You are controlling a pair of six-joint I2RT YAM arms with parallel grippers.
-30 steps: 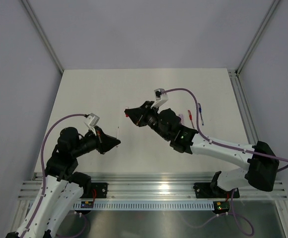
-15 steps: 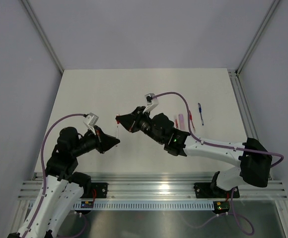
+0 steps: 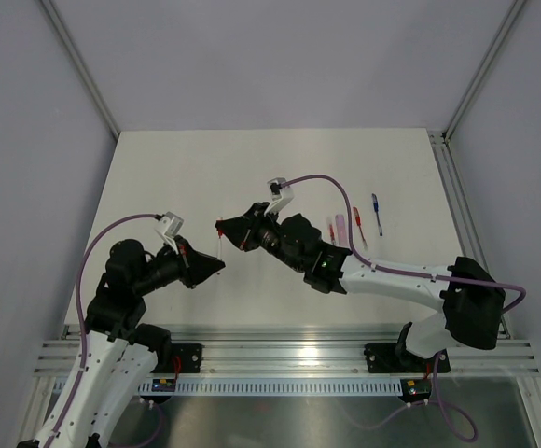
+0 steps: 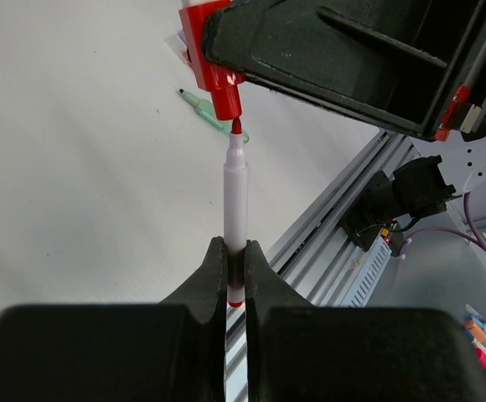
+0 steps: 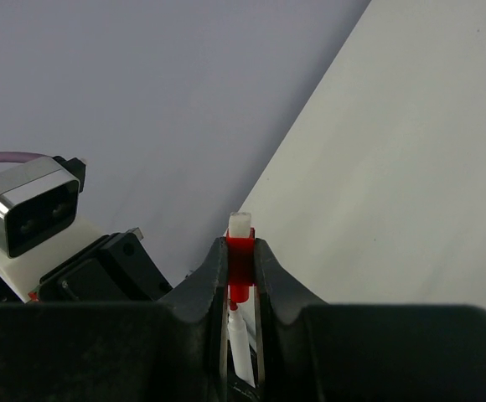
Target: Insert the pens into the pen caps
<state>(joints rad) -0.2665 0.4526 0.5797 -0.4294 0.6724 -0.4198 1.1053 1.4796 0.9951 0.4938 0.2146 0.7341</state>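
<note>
Left pincer [image 3: 220, 267] above white table [image 3: 177, 177], grey walls [image 3: 270, 56]

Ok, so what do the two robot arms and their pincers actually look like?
The left arm and right arm have white links, black joints and a purple cable looping along each. The left pincer and right pincer are black, wedge-shaped, with red accents and a white camera block behind.

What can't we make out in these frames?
- Left wrist view: the red pen's body is partly hidden by the left gripper. A green pen lies partly behind the red cap.
- Right wrist view: the pen tip and cap mouth sit in shadow inside the right gripper, so entry is unclear.
- Top view: pen-to-cap contact is too small to tell.
</note>
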